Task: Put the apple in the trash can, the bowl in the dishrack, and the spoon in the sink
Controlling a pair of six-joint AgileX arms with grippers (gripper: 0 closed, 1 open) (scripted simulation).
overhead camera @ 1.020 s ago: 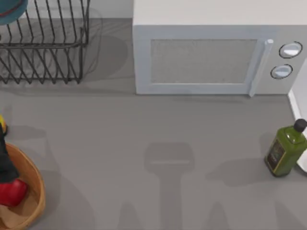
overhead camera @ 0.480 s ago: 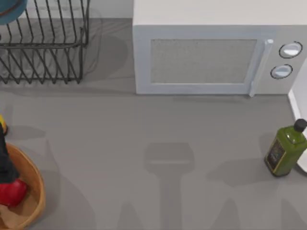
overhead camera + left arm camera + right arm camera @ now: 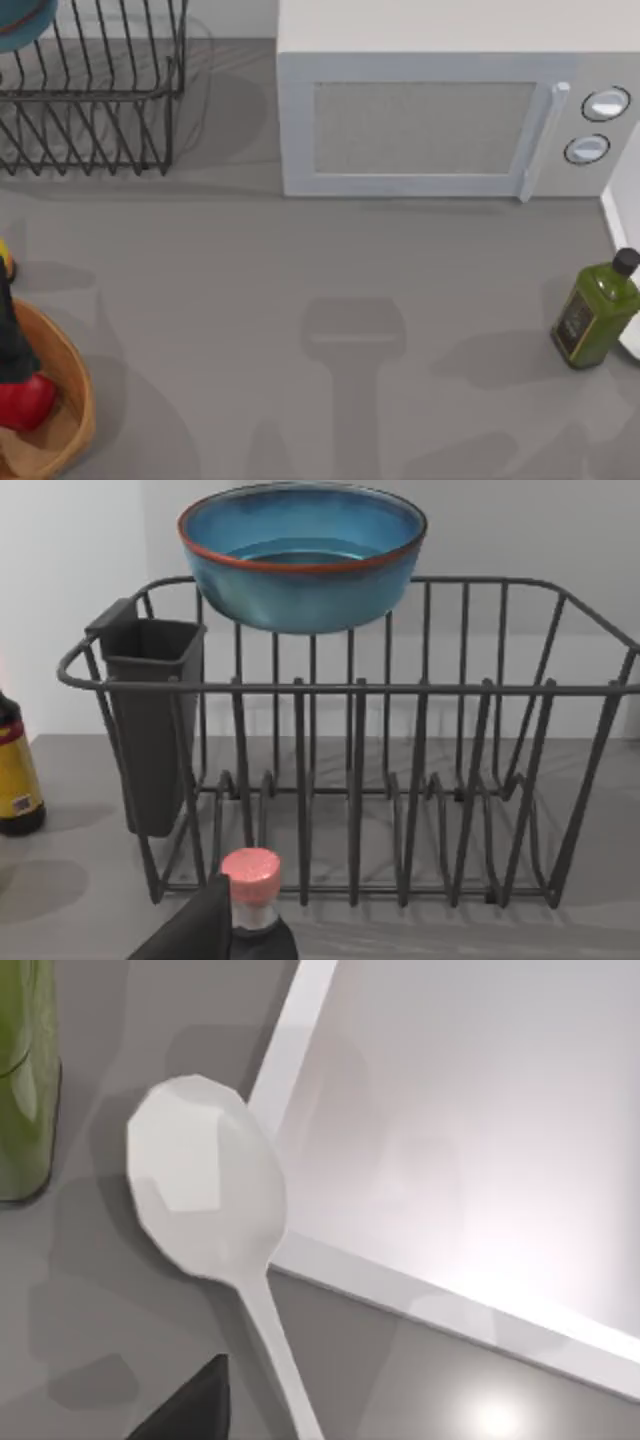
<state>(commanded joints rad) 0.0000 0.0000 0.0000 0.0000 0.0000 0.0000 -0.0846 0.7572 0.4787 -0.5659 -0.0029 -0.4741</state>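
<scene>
The white spoon [image 3: 205, 1190] hangs above the grey table, its scoop overlapping the rim of the white sink [image 3: 470, 1110]. My right gripper [image 3: 235, 1415] is shut on its handle. An edge of the sink [image 3: 618, 215] shows at the table's right. The red apple [image 3: 24, 402] lies inside the tan-orange trash can [image 3: 78, 395] at the lower left. The blue-teal bowl [image 3: 300, 555] rests on the back rim of the dark wire dishrack [image 3: 350, 780], which stands at the table's back left [image 3: 100, 110]. My left gripper [image 3: 215, 935] hovers in front of the rack.
A white microwave [image 3: 440, 110] fills the back middle. A green oil bottle [image 3: 595, 310] stands near the sink. A dark bottle with a yellow label [image 3: 15, 770] stands left of the rack, and a pink-capped shaker [image 3: 250, 885] stands in front of it.
An arm's shadow at the table's lower right has spread leftward. The apple, the bowl and the bottles have not moved.
</scene>
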